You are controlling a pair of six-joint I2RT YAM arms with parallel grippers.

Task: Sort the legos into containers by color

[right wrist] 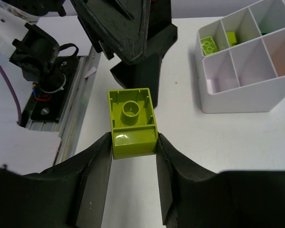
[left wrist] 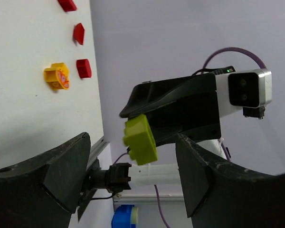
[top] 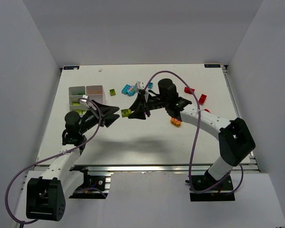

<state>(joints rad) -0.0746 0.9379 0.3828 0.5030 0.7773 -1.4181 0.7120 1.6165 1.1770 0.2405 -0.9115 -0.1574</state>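
Presently a lime brick (right wrist: 132,118) is clamped between the fingers of the right gripper (right wrist: 133,142), above the table (right wrist: 237,142). The left gripper (top: 114,114), facing it closely, is spread wide and nothing is grasped by it. Other lime bricks (right wrist: 209,45) are seen inside the white tray (right wrist: 237,99) nearby.

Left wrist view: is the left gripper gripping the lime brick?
No, the lime brick sits in the right gripper's tip, with the left gripper's open fingers standing clear on both sides.

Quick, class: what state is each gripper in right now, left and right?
Left gripper: jaws open, holding nothing.
Right gripper: jaws closed on a lime brick.
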